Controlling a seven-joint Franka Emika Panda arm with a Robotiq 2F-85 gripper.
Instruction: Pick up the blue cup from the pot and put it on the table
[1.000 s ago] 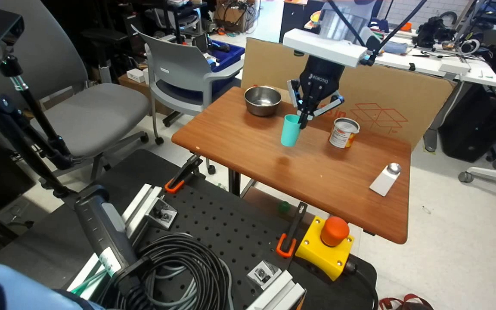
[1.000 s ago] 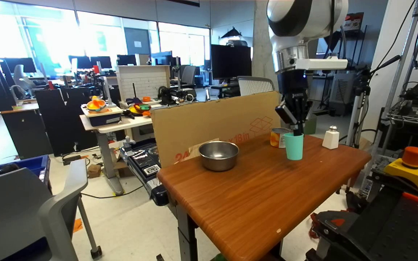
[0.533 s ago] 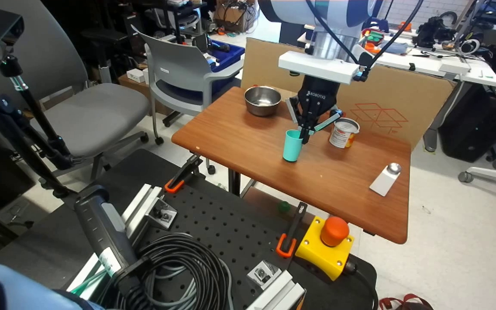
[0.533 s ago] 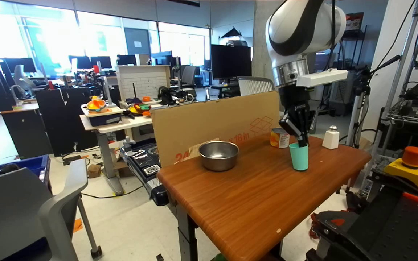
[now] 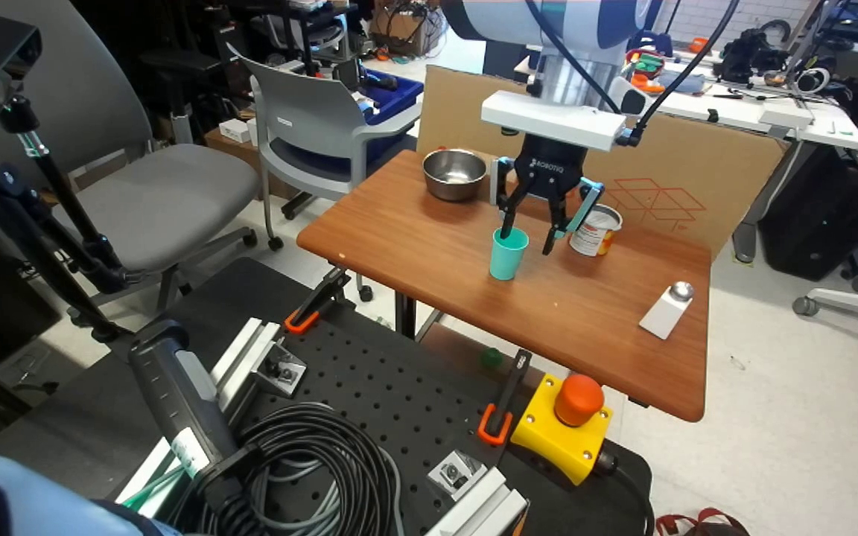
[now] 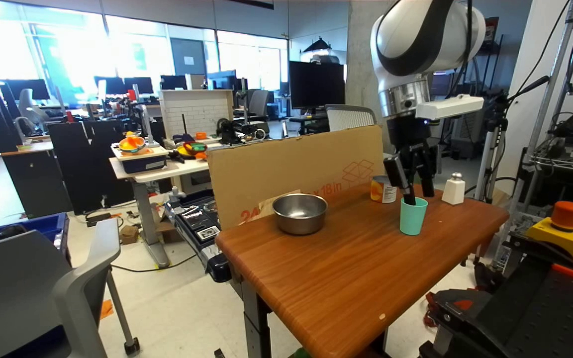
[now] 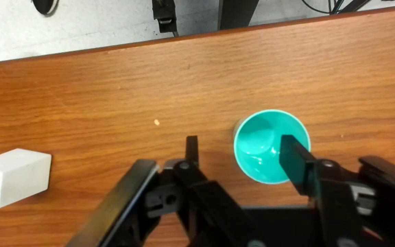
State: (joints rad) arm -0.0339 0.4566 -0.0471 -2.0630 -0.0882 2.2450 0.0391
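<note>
While the fingers (image 7: 296, 164) stand parted, one is inside the blue cup (image 5: 506, 262), one outside.

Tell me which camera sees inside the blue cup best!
The wrist view: it looks down into the blue cup, right to the bottom, though a robot finger hides some. Both exterior views show mostly the cup's outside, standing upright on the table, and little of its inside.
</note>
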